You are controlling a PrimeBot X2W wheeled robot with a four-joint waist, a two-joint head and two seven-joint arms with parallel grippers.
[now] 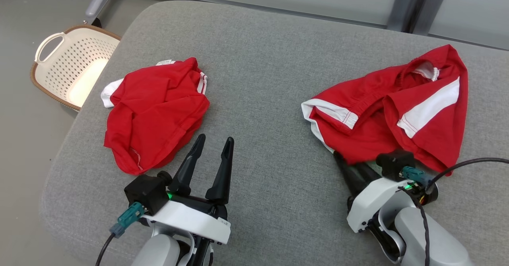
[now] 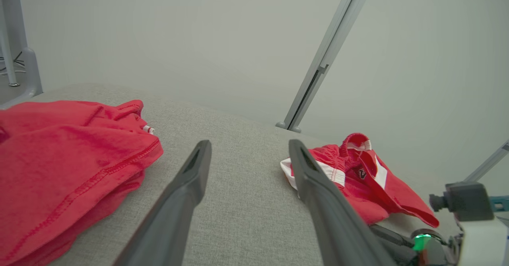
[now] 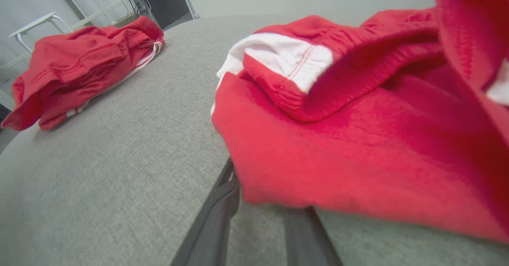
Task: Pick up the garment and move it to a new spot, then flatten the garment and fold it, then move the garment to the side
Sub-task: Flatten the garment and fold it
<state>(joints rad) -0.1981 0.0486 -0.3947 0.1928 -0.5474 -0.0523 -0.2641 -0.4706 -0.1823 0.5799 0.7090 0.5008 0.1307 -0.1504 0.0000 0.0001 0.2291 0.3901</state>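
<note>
Handling: the red shorts [image 1: 381,115] look light, thin and floppy (nothing stiff to lever against), so I expect them to sag and trail when I lift.
Where they lie: crumpled on the right side of the grey cushion [image 1: 262,79], with the waistband bunched toward the far edge and a white-trimmed leg hem turned toward the middle.
Right claw [image 1: 346,163]: low at the near hem, its fingers running under the edge of the cloth. The tips are hidden, so I cannot tell whether it has clamped.
Left claw [image 1: 215,138]: fingers spread apart and holding nothing, over bare cushion just beside the other red garment [image 1: 155,111].
Where to hold: I judge a stitched hem or the elastic waistband best, because a single smooth layer may slip out.
Risk: lifting by one corner could leave the rest dragging across the cushion.
</note>
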